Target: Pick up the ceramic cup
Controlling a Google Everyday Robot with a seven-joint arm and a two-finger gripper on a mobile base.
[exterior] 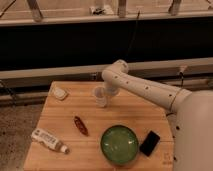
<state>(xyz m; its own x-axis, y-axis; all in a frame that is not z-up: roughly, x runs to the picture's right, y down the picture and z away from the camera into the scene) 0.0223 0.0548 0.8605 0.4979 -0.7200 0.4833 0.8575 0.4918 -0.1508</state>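
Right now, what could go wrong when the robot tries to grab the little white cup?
1. The gripper is right against the ceramic cup. The cup is small, so a sideways bump could tip it over.
2. The cup stands nearer the back of the wooden table than the front, so a push might slide it toward that edge.
3. If the grip slips while lifting, the cup could drop onto the table and maybe crack.

The table (131, 116) is pale wood. The green bowl (120, 145) looks shiny. The gripper (107, 93), at the ceramic cup (101, 98), looks smooth and white.
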